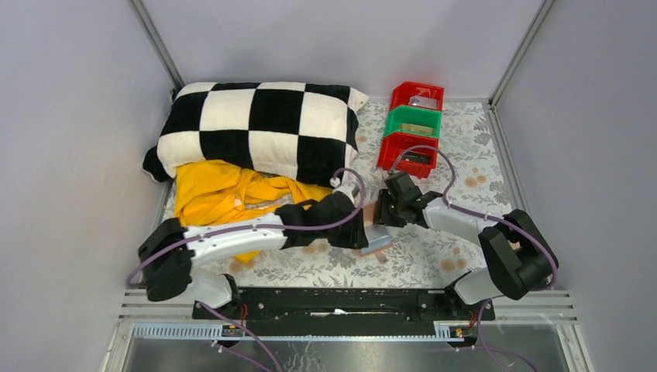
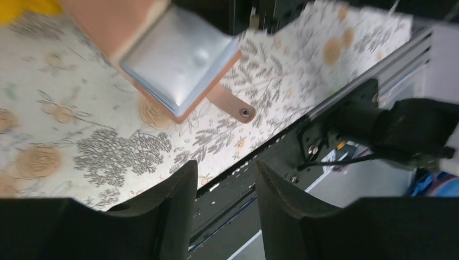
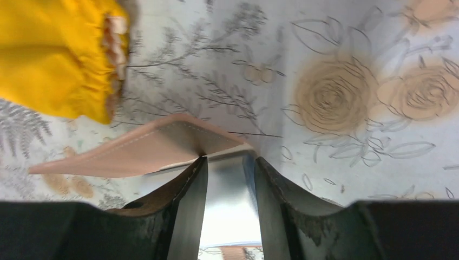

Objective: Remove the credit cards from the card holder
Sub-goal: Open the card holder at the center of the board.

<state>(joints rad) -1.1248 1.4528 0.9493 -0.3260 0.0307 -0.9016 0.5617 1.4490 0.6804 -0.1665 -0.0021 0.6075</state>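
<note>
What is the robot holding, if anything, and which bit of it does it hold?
The right claw is part open over the card holder, not holding it; the tan flap sticks out sideways. The left claw is open, holding nothing.

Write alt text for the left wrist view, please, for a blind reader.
A tan leather card holder with a grey-blue inner panel and a snap tab is tilted over the floral tablecloth. Below, the left claw stands open and empty.
</note>
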